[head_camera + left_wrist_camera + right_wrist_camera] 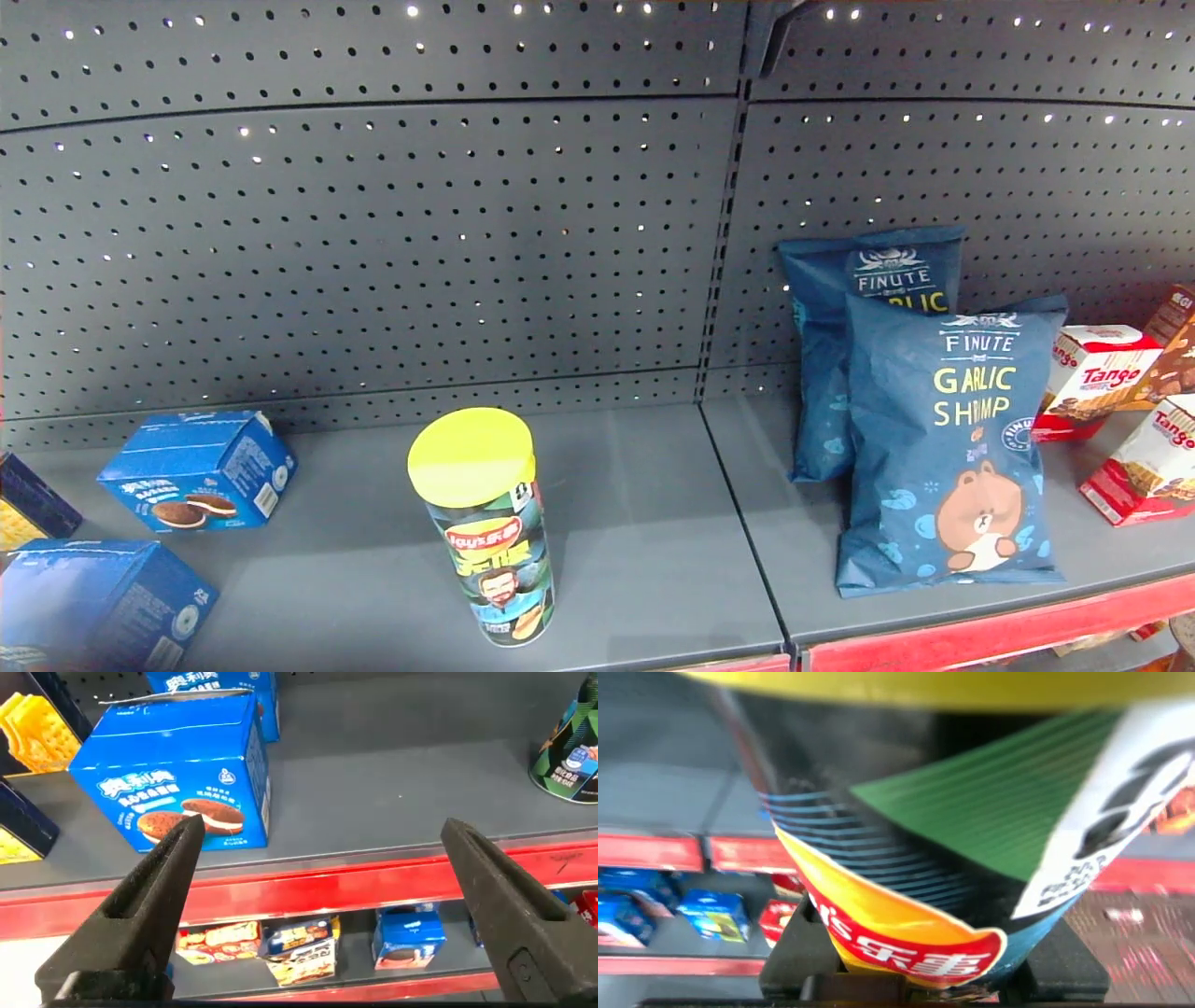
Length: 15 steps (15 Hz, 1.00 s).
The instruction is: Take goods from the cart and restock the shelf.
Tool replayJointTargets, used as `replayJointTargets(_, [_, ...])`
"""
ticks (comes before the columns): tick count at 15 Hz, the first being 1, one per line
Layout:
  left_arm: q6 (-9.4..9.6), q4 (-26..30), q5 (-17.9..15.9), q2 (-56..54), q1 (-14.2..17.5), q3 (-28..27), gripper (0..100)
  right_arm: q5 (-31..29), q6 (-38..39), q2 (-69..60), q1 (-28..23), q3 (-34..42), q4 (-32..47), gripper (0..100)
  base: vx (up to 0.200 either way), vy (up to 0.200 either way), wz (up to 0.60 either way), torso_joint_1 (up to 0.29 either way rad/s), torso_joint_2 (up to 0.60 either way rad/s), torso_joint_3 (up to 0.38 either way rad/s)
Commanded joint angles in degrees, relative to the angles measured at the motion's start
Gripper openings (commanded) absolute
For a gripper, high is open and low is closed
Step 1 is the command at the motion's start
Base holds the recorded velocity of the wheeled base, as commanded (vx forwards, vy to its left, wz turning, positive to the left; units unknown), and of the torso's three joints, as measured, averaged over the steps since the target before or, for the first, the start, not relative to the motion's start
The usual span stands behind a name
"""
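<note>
A tall chips can (485,523) with a yellow-green lid stands upright near the front of the grey shelf (653,523); its edge also shows in the left wrist view (572,747). My left gripper (322,829) hangs open in front of the shelf's red front edge, level with a blue cookie box (187,784), and holds nothing. A second chips can (952,859) with a yellow lid sits right against the right wrist camera. My right gripper (924,985) is shut on it, with black fingers (789,961) on either side of its body.
Blue cookie boxes (201,471) (93,607) stand at the shelf's left. Two blue garlic shrimp bags (952,448) (868,308) lean on the pegboard at the right, beside red-and-white wafer boxes (1092,378). Bare shelf lies on both sides of the standing can. A lower shelf (308,943) holds more packs.
</note>
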Motion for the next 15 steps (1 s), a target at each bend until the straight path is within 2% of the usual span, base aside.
replayJointTargets(1, [0.02,0.0,0.0,0.4,0.0,0.0,100,2.2,0.0,3.2,1.0,-3.6,-0.3,0,0.0,0.0,0.0,0.0,0.0,0.0])
replayJointTargets(3, [0.02,0.0,0.0,0.4,0.0,0.0,100,6.4,0.2,7.3,1.9,-5.8,-1.6,0,0.0,0.0,0.0,0.0,0.0,0.0])
replayJointTargets(5, [0.02,0.0,0.0,0.4,0.0,0.0,100,15.3,1.4,14.4,4.0,-5.9,-7.2,0,0.0,0.0,0.0,0.0,0.0,0.0])
replayJointTargets(7, [0.02,0.0,0.0,0.4,0.0,0.0,100,19.2,3.7,22.0,4.8,-5.8,-13.9,0,0.0,0.0,0.0,0.0,0.0,0.0])
replayJointTargets(10, [0.02,0.0,0.0,0.4,0.0,0.0,100,16.1,3.6,27.7,3.5,-5.5,-14.8,0,0.0,0.0,0.0,0.0,0.0,0.0])
replayJointTargets(11, [0.02,0.0,0.0,0.4,0.0,0.0,100,11.5,3.5,28.5,4.1,-5.5,-14.6,0,0.0,0.0,0.0,0.0,0.0,0.0])
replayJointTargets(12, [0.02,0.0,0.0,0.4,0.0,0.0,100,10.8,3.5,28.6,4.4,-5.5,-14.5,0,0.0,0.0,0.0,0.0,0.0,0.0])
replayJointTargets(15, [0.02,0.0,0.0,0.4,0.0,0.0,100,11.0,3.7,28.5,6.6,-4.6,-14.7,0,0.0,0.0,0.6,0.004,0.0,0.004])
